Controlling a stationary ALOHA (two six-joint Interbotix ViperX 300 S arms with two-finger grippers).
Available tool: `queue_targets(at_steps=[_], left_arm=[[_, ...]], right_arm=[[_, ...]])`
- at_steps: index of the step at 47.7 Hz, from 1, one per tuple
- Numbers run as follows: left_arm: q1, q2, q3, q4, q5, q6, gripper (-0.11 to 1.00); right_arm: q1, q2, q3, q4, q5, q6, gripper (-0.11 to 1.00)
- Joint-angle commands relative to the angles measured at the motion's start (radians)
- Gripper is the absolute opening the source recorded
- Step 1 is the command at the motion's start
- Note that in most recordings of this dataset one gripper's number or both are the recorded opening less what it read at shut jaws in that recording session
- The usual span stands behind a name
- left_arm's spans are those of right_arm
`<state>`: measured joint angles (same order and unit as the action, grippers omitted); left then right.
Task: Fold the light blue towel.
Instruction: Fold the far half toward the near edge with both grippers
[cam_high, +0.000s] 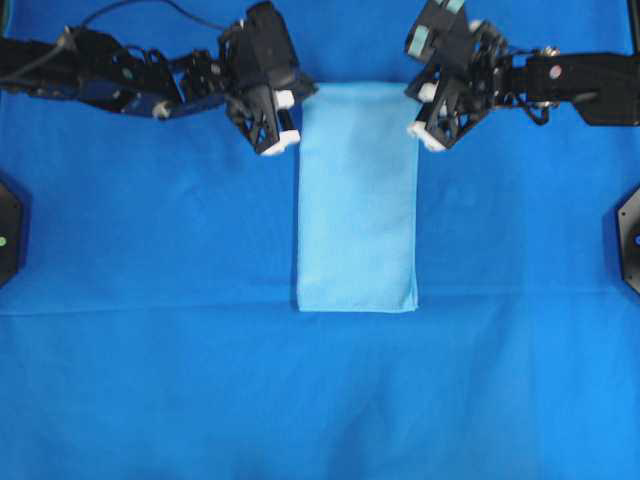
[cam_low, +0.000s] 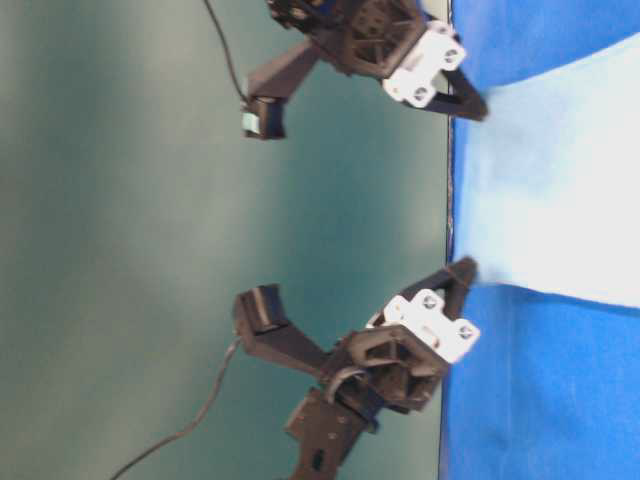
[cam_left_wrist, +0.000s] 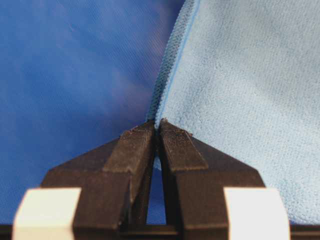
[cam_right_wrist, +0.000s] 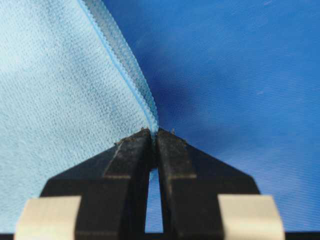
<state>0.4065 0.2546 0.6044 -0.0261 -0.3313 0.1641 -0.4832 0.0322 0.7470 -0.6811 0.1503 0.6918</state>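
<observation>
You have both grippers pinched on the far end of the light blue towel (cam_high: 357, 200), so the step in hand is, by my judgement, to carry this end over to the near end for 1 more fold. The left gripper (cam_left_wrist: 158, 131) has its jaws pressed together on the towel's hemmed edge at the left far corner, and the right gripper (cam_right_wrist: 152, 137) has its jaws pressed together on the edge at the right far corner; in both wrist views the cloth goes in between the tips. To do it well, lift the 2 corners together and at the same height, keep them apart as wide as the towel is, so the cloth stays stretched and does not sag in the middle, and bring them toward the near edge in a straight line. The towel lies in the middle of the darker blue tablecloth (cam_high: 150, 380) as a long flat rectangle, pale sky-blue, with a fine fuzzy surface and a thin stitched hem. At the right corner the edge seems to show more than 1 layer.
</observation>
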Motion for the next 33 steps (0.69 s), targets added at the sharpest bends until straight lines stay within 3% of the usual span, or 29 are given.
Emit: queue_targets(at_steps=[1,16,25,33], left_arm=[[0.011,-0.044,-0.026,-0.002,0.02,0.006,0.02],[-0.021,-0.103,-0.021,0.0,0.101,0.014,0.02],[-0.1,-0.193,0.012,0.0,0.199,0.005,0.02],[-0.215,-0.256,0.058,0.0,0.258,-0.032,0.02]], right_arm=[[-0.012,-0.049,-0.011,-0.003,0.005,-0.002,0.04],[0.017,-0.107,0.005,0.011,0.02,0.012,0.04],[0.126,-0.172,0.021,0.067,0.091,0.012,0.04],[0.262,-0.215,0.041,0.138,0.181,0.014,0.04]])
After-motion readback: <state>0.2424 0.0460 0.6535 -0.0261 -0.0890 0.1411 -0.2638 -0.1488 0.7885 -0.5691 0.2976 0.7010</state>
